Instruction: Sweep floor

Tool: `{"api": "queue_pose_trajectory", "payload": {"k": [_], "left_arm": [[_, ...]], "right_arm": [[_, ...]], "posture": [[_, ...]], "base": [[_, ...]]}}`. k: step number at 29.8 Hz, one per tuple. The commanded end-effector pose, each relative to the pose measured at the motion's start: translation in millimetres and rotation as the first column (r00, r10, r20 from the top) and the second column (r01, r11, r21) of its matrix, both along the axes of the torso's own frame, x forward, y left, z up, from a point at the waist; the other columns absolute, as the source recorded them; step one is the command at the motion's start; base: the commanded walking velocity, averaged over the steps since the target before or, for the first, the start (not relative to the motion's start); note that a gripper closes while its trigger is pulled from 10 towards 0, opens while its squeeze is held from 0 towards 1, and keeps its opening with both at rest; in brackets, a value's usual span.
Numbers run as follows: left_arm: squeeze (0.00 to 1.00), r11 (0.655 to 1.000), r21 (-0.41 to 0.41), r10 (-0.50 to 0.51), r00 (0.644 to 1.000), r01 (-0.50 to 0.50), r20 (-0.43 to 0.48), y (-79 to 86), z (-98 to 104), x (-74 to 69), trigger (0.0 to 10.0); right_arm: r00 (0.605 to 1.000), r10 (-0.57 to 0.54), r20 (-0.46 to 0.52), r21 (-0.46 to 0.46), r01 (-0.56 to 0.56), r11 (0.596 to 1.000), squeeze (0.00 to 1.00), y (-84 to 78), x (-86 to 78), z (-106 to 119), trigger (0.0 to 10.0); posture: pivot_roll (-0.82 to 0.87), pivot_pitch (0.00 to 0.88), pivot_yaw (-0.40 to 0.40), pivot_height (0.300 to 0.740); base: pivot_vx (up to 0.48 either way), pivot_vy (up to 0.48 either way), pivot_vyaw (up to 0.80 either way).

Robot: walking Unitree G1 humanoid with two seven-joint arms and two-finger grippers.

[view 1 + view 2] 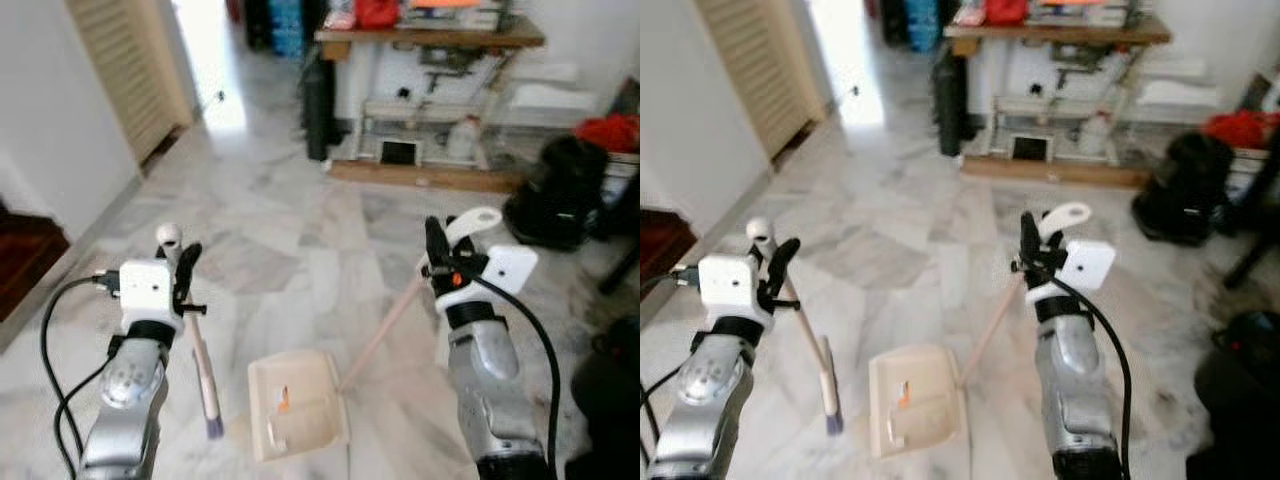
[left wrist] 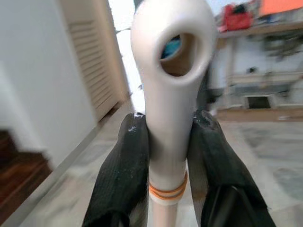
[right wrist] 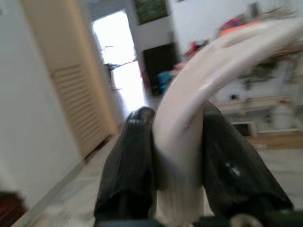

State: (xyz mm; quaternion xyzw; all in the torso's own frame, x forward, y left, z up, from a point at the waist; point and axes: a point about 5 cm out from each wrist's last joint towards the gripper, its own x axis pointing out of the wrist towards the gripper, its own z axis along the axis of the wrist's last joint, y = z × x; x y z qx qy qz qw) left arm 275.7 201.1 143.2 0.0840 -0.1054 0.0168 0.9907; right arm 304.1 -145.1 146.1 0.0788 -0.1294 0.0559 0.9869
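Note:
My left gripper (image 1: 183, 262) is shut on the white handle top of a small broom (image 1: 200, 365); the stick slants down to purple bristles on the marble floor. In the left wrist view both black fingers (image 2: 124, 175) press the broom handle (image 2: 168, 94), which has a hole at its end. My right gripper (image 1: 437, 250) is shut on the white curved grip of a cream dustpan (image 1: 295, 405). Its long handle (image 1: 385, 330) slopes down to the pan, which lies on the floor between my arms with a small orange scrap inside. The curved grip (image 3: 199, 94) sits between the right fingers.
A wooden table (image 1: 430, 40) with clutter and shelves stands ahead by the wall. A black bag (image 1: 560, 195) and red cloth lie at the right. A louvred door (image 1: 130, 70) and a bright doorway are at the left, dark wooden stairs (image 1: 20, 255) nearer.

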Motion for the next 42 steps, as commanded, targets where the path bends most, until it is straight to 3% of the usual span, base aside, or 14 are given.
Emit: {"api": "queue_pose_trajectory", "payload": {"k": [1,25,27,42], "left_arm": [[0.0,1.0,0.016,-0.011,0.999,0.01,0.04,-3.5,9.8,0.2,10.0],[0.0,1.0,-0.01,0.013,1.0,-0.013,0.016,-4.6,2.9,-7.1,10.0],[0.0,1.0,-0.01,0.002,1.0,-0.002,0.022,-5.7,5.5,-6.6,10.0],[0.0,0.998,-0.048,0.046,0.999,-0.045,0.024,1.9,6.8,-8.8,10.0]], "right_arm": [[0.997,0.001,0.075,0.015,-0.002,1.0,0.0,0.4,1.0,17.7,10.0],[0.997,0.025,0.078,0.016,-0.026,1.0,0.0,7.1,2.6,22.7,10.0],[0.997,-0.001,0.079,0.08,-0.005,0.997,0.0,6.1,3.4,24.4,10.0],[0.996,0.054,0.07,0.094,-0.061,0.994,0.0,13.1,4.5,24.6,10.0]], "posture": [[-0.04,0.0,0.026,0.74],[-0.03,0.001,-0.003,0.74],[-0.02,0.005,-0.002,0.74],[-0.01,0.025,-0.011,0.74]], "base": [[0.0,0.0,0.8],[0.0,0.0,0.8],[0.0,0.0,0.0],[0.0,0.049,0.0]]}}
